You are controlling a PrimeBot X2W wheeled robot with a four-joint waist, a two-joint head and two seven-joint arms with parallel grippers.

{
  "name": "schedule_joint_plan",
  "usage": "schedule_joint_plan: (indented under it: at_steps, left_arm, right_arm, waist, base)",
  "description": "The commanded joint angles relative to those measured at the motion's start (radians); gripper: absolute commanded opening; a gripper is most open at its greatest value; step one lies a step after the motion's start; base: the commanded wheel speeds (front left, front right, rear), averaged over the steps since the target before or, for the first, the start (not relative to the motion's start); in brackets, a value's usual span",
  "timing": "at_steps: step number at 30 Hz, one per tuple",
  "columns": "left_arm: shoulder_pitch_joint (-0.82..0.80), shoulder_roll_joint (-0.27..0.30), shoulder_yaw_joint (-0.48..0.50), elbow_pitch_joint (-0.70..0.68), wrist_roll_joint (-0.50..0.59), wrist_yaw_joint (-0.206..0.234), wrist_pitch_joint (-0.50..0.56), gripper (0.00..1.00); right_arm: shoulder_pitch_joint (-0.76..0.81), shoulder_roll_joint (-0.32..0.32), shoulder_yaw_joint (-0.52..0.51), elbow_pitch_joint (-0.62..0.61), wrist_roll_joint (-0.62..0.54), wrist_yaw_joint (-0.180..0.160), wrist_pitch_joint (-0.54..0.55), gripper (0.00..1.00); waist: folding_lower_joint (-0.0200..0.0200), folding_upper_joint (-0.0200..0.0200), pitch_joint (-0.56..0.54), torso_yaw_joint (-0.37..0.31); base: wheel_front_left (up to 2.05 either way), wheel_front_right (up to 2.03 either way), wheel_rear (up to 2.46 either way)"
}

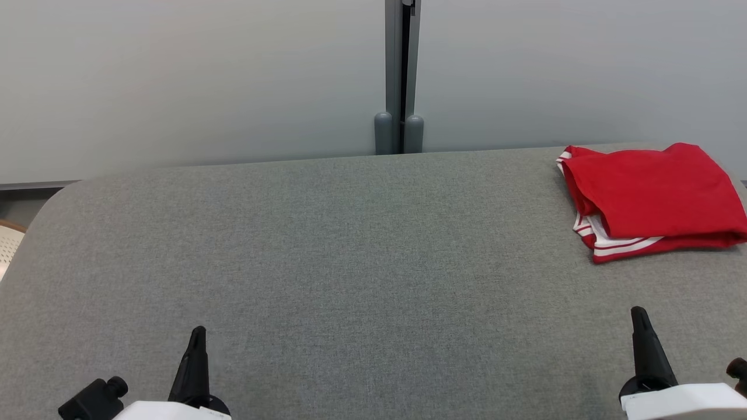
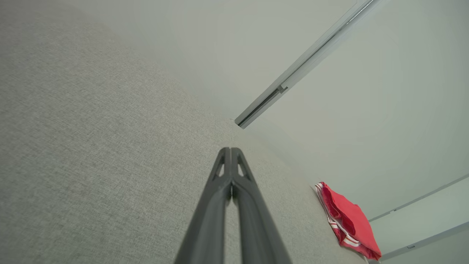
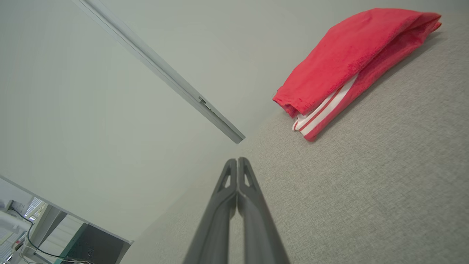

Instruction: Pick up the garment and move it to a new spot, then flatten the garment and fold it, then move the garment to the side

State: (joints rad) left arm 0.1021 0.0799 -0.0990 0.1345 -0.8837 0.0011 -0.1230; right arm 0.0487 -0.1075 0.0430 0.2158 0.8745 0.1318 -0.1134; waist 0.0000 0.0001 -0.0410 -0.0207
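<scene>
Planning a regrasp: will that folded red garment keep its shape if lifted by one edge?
Probably not: the garment is soft, layered cloth, likely to droop and unfold. Pushed over the textured table, it may bunch up.

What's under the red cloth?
The grey table. The garment is folded, and a white-striped layer peeks out beneath its top fold. What lies deeper inside is covered.

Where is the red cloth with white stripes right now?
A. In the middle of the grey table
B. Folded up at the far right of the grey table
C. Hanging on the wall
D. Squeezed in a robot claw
B: the folded red garment with white stripes lies at the far right of the grey fabric-covered table, well apart from the shut left claw and the shut right claw.
</scene>
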Motion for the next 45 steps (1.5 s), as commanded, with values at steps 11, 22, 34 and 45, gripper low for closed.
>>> schedule_joint_plan:
  at_steps: [11, 22, 34, 45]
  left_arm:
    - [-0.065, 0.01, 0.034, 0.012, -0.161, -0.031, 0.036, 0.0]
    - [-0.094, 0.011, 0.058, 0.03, -0.283, -0.051, 0.067, 0.0]
    - [-0.126, 0.011, 0.084, 0.049, -0.403, -0.072, 0.098, 0.0]
    - [-0.148, 0.01, 0.107, 0.064, -0.499, -0.089, 0.125, 0.0]
  right_arm:
    - [-0.049, 0.002, -0.025, -0.001, 0.159, -0.001, 0.039, 0.0]
    - [-0.072, 0.007, -0.044, 0.004, 0.28, -0.001, 0.071, 0.0]
    - [-0.095, 0.012, -0.062, 0.009, 0.399, -0.001, 0.102, 0.0]
    - [-0.113, 0.017, -0.08, 0.013, 0.497, -0.001, 0.129, 0.0]
  waist:
    - [0.0, -0.0001, 0.006, 0.003]
    - [0.0, -0.0001, 0.012, 0.006]
    - [0.0, -0.0001, 0.018, 0.009]
    - [0.0, -0.0001, 0.024, 0.011]
  base:
    - [0.0, 0.0, 0.0]
    - [0.0, 0.0, 0.0]
    - [0.0, 0.0, 0.0]
    - [0.0, 0.0, 0.0]
